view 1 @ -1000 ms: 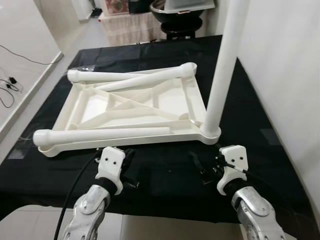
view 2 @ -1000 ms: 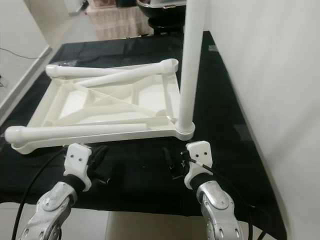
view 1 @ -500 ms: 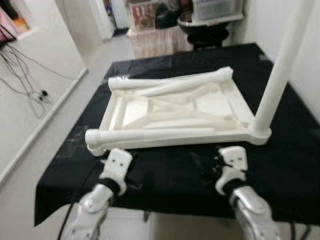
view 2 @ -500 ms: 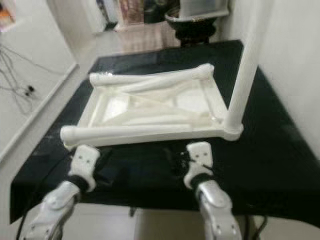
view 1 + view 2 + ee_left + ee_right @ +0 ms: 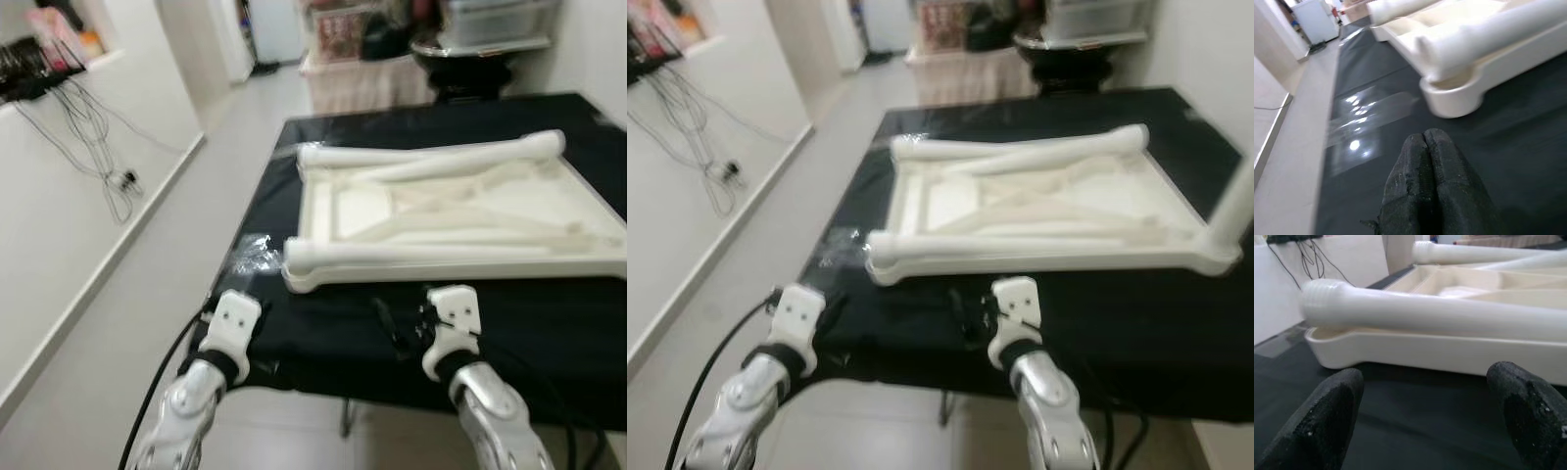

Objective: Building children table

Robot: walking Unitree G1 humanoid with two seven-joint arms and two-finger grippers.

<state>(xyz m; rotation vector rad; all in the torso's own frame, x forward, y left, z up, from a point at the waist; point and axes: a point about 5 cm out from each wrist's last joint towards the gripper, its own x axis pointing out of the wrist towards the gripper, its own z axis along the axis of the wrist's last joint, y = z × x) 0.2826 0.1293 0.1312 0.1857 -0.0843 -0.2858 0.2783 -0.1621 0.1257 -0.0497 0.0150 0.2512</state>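
An upturned white plastic children's tabletop [image 5: 460, 220] with moulded ribs lies on a black cloth-covered table [image 5: 549, 323], up at about 1 o'clock from the robot's head. Three loose white plastic leg tubes rest on it: one along its near edge [image 5: 431, 255], its threaded end at the near left corner; one along the far edge [image 5: 392, 155]; one slanting across the far part [image 5: 470, 160]. At the tabletop's near right corner, a fourth white leg [image 5: 1236, 206] stands upright in its socket (the frames are soft with blur here).

The left gripper [image 5: 1425, 142] hovers low over the black cloth near the table's left corner, its two black fingers pressed together, empty, with the tabletop's near left corner at roughly 1 o'clock ahead of it. A crumpled sheet of clear plastic film [image 5: 250, 257] lies on the cloth just beside that corner.

The right gripper [image 5: 1425, 396] hangs above the cloth just in front of the near edge of the tabletop, fingers [image 5: 1332, 406] spread wide, holding nothing, apart from the near leg tube.

A black cable [image 5: 157, 377] runs along the left arm. Cords [image 5: 108, 147] hang on the white wall at 10 o'clock.
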